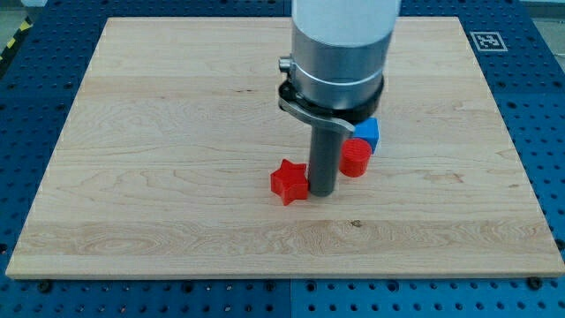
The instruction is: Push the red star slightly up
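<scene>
The red star [289,182] lies on the wooden board [177,132], a little below the middle. My tip [321,193] stands right beside the star, on its right side, touching or nearly touching it. A red cylinder [355,159] sits just to the right of the rod and slightly higher. A blue block [367,133], shape partly hidden by the arm, sits right above the red cylinder.
The arm's grey and white body [340,53] hangs over the board's upper middle and hides what lies behind it. A black-and-white marker tag [487,40] sits at the board's top right corner. A blue perforated table [543,132] surrounds the board.
</scene>
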`<action>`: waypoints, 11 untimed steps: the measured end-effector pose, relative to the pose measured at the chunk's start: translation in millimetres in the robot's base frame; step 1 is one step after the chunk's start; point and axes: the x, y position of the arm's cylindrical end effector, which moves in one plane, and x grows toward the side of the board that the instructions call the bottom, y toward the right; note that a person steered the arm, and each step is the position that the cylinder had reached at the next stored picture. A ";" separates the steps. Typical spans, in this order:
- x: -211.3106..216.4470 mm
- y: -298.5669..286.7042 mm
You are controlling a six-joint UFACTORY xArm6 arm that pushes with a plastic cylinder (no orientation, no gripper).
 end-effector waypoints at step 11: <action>-23.9 -55.5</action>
